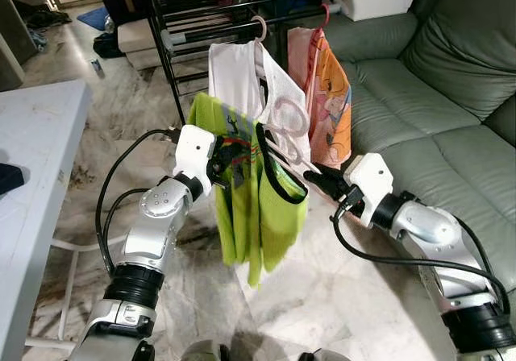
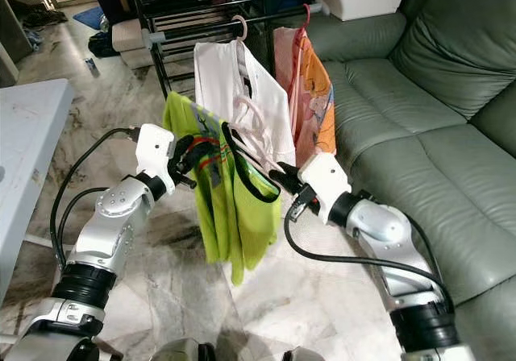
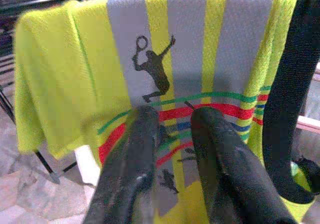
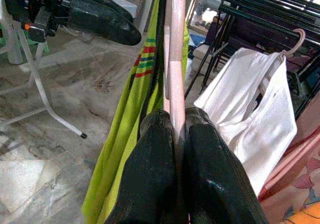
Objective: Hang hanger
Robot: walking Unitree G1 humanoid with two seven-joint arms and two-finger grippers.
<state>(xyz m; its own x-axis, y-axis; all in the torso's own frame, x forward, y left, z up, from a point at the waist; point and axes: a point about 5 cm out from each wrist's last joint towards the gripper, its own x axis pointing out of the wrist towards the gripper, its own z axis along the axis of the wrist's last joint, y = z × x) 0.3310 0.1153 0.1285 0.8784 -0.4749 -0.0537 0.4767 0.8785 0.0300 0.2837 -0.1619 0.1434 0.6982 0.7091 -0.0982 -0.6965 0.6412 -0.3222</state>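
Note:
A lime-yellow shirt [image 1: 258, 208] with grey stripes and a tennis print hangs on a pale pink hanger [image 4: 176, 59], held up in front of me. My right gripper [image 1: 310, 177] is shut on the hanger's bar, which shows pinched between its fingers [image 4: 150, 154] in the right wrist view. My left gripper [image 1: 219, 163] is at the shirt's left shoulder, fingers narrowly open and pointing at the printed front [image 3: 165, 74]. The fabric hangs flat, not bunched between them. Behind stands the black drying rack [image 1: 210, 6].
A white garment [image 1: 234, 71] on a pink hanger and a pink-orange garment [image 1: 330, 95] hang on the rack. A grey-green sofa [image 1: 435, 95] runs along the right. A white table [image 1: 32, 135] stands at the left, with marble floor [image 1: 339, 296] below.

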